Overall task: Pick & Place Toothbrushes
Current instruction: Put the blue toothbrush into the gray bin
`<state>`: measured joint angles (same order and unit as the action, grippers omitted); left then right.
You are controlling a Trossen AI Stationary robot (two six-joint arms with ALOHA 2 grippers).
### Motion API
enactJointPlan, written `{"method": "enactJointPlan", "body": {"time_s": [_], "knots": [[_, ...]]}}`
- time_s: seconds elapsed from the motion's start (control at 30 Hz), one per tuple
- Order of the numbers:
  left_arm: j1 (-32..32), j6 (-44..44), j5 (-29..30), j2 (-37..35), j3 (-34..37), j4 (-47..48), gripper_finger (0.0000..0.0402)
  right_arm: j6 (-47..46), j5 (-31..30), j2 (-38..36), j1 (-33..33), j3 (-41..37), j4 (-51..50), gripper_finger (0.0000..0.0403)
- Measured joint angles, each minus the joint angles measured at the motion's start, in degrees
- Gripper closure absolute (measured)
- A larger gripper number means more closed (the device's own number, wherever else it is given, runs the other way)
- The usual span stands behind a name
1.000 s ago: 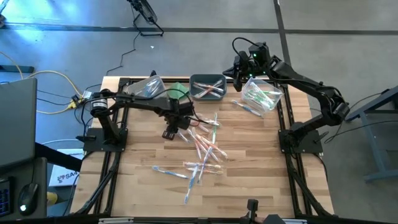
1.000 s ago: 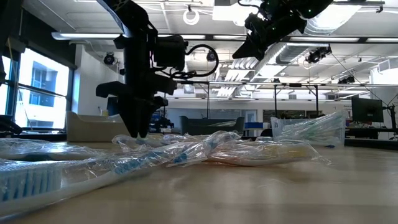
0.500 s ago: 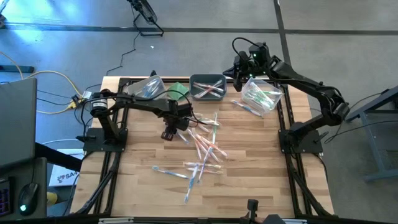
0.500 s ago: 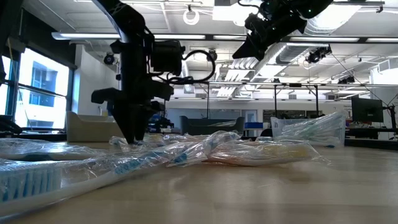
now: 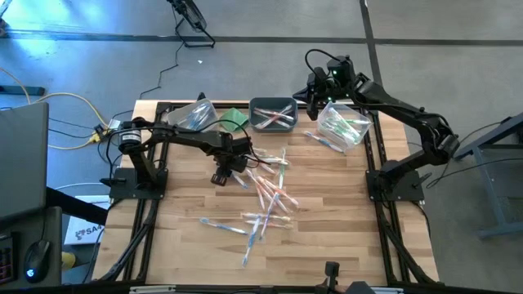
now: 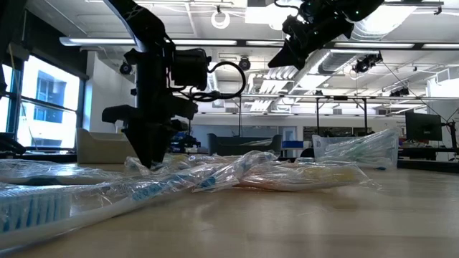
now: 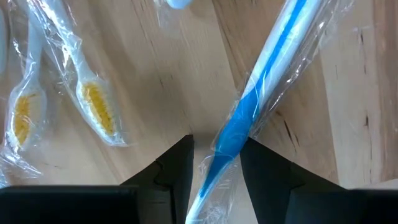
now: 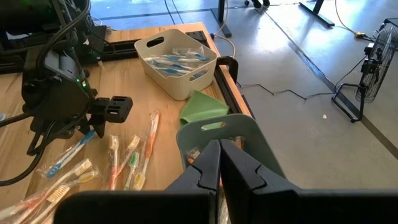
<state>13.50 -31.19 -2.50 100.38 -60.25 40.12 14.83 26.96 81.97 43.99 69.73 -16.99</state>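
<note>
Several wrapped toothbrushes (image 5: 265, 192) lie scattered on the wooden table's middle. My left gripper (image 5: 221, 175) points straight down at the pile's left end, open. Its two fingers stand on either side of a blue toothbrush (image 7: 273, 56) in clear wrap, low at table level (image 6: 150, 163). Two yellow-bristled toothbrushes (image 7: 93, 106) lie beside it. My right gripper (image 5: 312, 102) hangs high at the far side, shut and holding nothing, over the grey bin (image 8: 224, 134). My left gripper (image 7: 216, 146) comes from above with its fingers across the blue toothbrush's handle (image 7: 227, 140), one finger on each long side. The toothbrush lies flat on the table. Whether a finger touches the wrap, I cannot tell.
At the far edge stand a white bin (image 5: 194, 114) with toothbrushes, a folded green cloth (image 5: 236, 119), the grey bin (image 5: 274, 114) and a clear bin (image 5: 343, 126) with more toothbrushes. The black frame rails run along the table's left and right sides.
My left gripper has sunk a little toward the toothbrushes on the table, still pointing down, with the gap between its fingers unchanged.
</note>
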Motion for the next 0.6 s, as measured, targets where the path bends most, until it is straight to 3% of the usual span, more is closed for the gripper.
{"method": "enactJointPlan", "body": {"time_s": [0.13, 0.43, 0.6], "knots": [[0.00, 0.14, 0.00, 0.00, 0.00, 0.00, 0.0281, 0.02, 0.00, 0.00, 0.00, 0.00, 0.00, 0.0399], [0.00, 0.19, 0.02, 0.00, 0.00, 0.32, 0.0350, 0.00, 0.00, 0.00, 0.00, 0.00, 0.00, 0.0398], [0.00, 0.21, 0.02, 0.00, 0.00, 0.41, 0.0366, 0.00, 0.00, -0.02, 0.00, 0.00, -0.02, 0.0398]]}}
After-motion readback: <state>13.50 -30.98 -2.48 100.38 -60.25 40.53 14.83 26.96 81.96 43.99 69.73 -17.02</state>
